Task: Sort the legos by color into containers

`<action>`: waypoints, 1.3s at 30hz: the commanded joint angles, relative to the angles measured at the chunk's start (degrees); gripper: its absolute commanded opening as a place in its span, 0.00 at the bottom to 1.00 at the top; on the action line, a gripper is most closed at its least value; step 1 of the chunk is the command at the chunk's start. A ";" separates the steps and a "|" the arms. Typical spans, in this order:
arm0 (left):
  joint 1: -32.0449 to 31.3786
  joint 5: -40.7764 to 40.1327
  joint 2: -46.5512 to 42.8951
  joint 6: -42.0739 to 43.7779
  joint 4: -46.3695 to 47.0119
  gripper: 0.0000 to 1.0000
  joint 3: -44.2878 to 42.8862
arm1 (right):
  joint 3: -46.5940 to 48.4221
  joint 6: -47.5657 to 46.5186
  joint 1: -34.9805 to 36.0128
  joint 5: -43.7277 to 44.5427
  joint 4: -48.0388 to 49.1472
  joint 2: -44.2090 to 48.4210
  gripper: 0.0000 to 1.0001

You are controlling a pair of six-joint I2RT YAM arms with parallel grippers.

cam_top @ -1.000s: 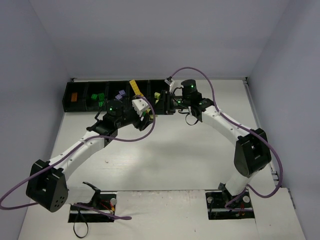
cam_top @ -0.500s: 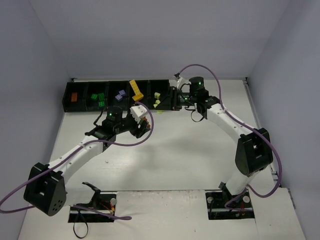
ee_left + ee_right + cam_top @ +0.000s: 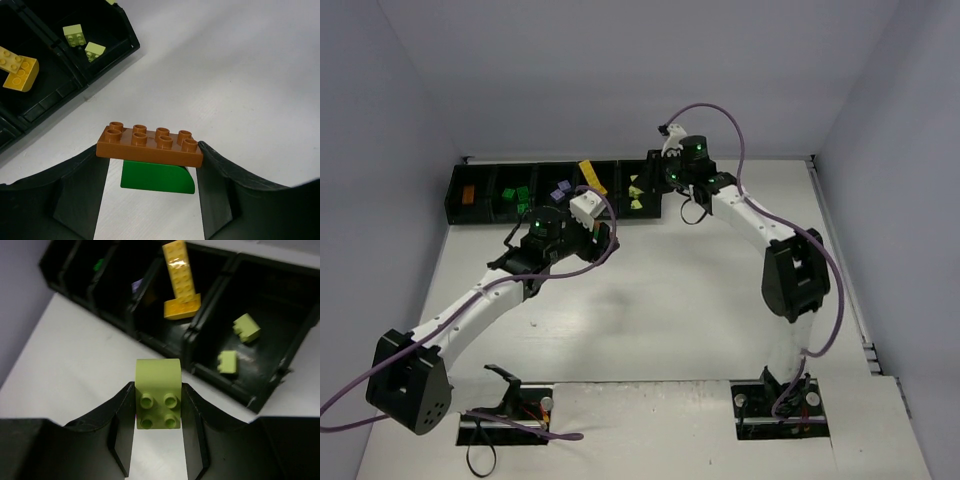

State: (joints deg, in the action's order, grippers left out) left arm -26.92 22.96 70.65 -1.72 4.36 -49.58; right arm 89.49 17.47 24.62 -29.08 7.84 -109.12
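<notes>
- Left gripper is nearest the bases. Its jaws are pinching an orange-brown brick by the short ends, studs up, held clear above the white table.
- Heads up: there's a dark green piece right under that brick. It looks stuck to the underside, but I can't tell for sure.
- Right gripper is further out. It's clamped on a lime brick, studs facing the wrist camera.
- So both arms are at the carry-to-bin step, I'd say, with nothing dropped yet.
- The row of containers is at the back. In the top view, the bin with an orange brick is the far-left one, roughly 10 o'clock from the left gripper. Getting there means a long sideways reach.
- The lime bin sits under the held lime brick and has two lime bricks inside. The next bin over has a long yellow brick.
- Next for the right arm: let go over the lime bin.
- Left arm's trickier. If the green piece really is attached, it probably needs separating first.
</notes>
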 commanded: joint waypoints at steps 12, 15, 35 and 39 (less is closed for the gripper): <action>0.29 -1.34 -7.55 -5.58 -1.90 0.13 -0.25 | 23.79 -9.04 0.51 11.85 3.41 -21.22 0.41; 0.20 -1.69 -8.42 -4.70 -2.07 0.13 0.36 | 25.38 -9.21 0.51 11.68 3.33 -22.19 0.63; 0.20 2.52 -7.63 4.69 -1.02 0.19 -1.22 | 18.80 -9.04 0.34 2.90 1.66 -14.02 0.72; 0.20 3.31 -8.95 10.49 -1.02 0.20 -0.69 | 12.39 -5.88 0.43 -5.53 1.66 -6.31 0.70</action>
State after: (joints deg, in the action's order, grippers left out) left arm -26.92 24.18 64.07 3.11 0.01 -48.21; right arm 103.70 9.17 24.82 -26.94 6.37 -126.58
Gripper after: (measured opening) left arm 0.584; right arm 0.703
